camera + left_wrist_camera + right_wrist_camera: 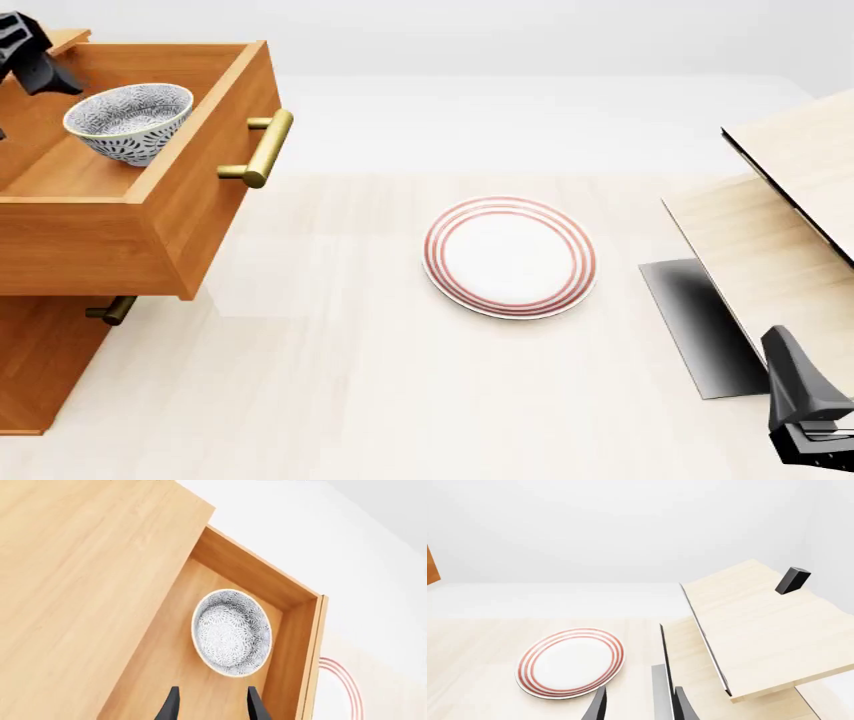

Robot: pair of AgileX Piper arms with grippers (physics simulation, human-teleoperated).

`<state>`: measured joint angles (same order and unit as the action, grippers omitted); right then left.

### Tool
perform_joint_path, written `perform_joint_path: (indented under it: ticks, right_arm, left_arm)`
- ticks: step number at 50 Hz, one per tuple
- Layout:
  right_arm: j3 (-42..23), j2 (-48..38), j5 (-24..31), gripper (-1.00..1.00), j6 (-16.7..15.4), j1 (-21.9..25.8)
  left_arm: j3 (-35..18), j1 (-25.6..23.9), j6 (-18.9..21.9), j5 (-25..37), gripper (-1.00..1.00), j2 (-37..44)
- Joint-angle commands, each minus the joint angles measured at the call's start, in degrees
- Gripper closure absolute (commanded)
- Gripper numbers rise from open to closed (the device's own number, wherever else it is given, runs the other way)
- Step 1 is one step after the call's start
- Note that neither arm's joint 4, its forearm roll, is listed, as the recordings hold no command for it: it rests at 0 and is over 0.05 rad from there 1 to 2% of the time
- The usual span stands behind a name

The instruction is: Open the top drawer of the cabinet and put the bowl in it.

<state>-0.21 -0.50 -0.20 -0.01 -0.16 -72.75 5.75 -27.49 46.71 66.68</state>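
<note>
Bowl [232, 632] first: through the left wrist camera it sits upright on the floor of the pulled-out top drawer [293, 645], close to the drawer's front panel and touching nothing else that I can see. The left hand [212, 705] hangs just short of it, its two dark fingers [170, 707] apart with bare drawer floor between them, holding nothing. The cabinet [80, 580] top fills the side of the picture beside the drawer, and past the drawer's front edge a slice of the red-ringed plate [343, 685] shows on the tabletop.

From the front, the bowl [130, 122] rests inside the top drawer [160, 220], which juts well out from the cabinet [40, 370]. Its brass handle [263, 148] faces the plate [509, 256]. A lower drawer's handle [112, 310] peeks out beneath. The plate lies flat on the pale tabletop [347, 400], well apart from the cabinet. On the right stands a pale wooden structure [787, 200]. The left hand [30, 55] is at the far left edge above the drawer; the right hand [807, 410] is low at the right edge, and from here I cannot tell how its fingers stand.

Through the right wrist camera, the right hand [639, 705] has its fingers [598, 706] apart and empty, above the tabletop [474, 645], with the plate [571, 662] near and the pale structure [760, 630] beside it.
</note>
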Motion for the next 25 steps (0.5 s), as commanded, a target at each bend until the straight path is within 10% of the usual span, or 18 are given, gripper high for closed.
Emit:
perform_joint_path:
  ticks: [1, 25]
  right_arm:
    - [0.0, 0.1, 0.0, -1.0, 0.0, 0.0]
    - [0.0, 0.1, 0.0, -1.0, 0.0, 0.0]
  left_arm:
    - [-0.4, 0.0, 0.8, 3.9, -1.0, -4.8]
    - [1.6, -0.8, 1.7, 10.0, -1.0, -14.6]
